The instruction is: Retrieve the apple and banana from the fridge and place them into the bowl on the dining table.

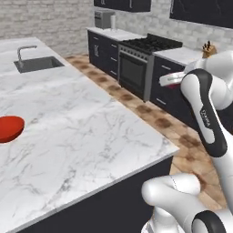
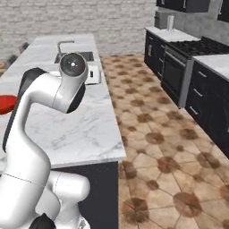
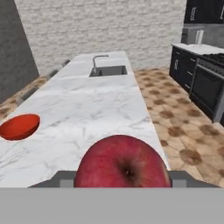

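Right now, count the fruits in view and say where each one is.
1: the apple, close in front of the hand camera between the gripper's fingers, above the dining table's near end. The banana may be hidden elsewhere.

Bowl sits on dining table near its left edge in hand view, well apart from sink, which is set into table's far end w/ faucet beside it. Apple is closest to hand camera, btwn the gripper fingers, above table's near end. Stove stands across the floor, right of table, among cabinets.
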Controlling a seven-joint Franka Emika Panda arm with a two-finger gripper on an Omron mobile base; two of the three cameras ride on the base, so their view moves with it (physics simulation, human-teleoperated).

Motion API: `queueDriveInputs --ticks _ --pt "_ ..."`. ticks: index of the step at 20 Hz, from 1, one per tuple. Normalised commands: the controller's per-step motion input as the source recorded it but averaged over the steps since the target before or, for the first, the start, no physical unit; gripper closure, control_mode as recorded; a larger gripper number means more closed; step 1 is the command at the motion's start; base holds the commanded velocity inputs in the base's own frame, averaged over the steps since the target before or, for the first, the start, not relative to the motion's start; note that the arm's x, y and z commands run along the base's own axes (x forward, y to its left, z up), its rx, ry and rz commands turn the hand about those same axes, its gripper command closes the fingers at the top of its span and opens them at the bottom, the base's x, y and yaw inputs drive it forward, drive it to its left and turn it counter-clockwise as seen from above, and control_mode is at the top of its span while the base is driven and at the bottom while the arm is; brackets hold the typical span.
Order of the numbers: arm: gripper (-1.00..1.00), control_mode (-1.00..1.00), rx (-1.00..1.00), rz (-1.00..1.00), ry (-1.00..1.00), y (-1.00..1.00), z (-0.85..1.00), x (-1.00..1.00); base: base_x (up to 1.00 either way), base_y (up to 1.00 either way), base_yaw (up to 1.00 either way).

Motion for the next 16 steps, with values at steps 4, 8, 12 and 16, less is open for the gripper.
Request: queueDriveInputs --ticks 4,8,12,16 --pt "1.00 1.00 0.00 0.00 0.00 0.00 0.00 0.00 -0.06 1.00 0.20" --pt "1.00 1.00 0.00 0.00 0.00 0.00 0.00 0.00 0.00 1.00 0.12" --pt "1.00 1.00 0.00 0.00 0.00 0.00 0.00 0.00 0.00 1.00 0.12" --pt "1.00 1.00 0.00 0.00 0.00 0.00 0.00 0.00 0.00 1.00 0.10"
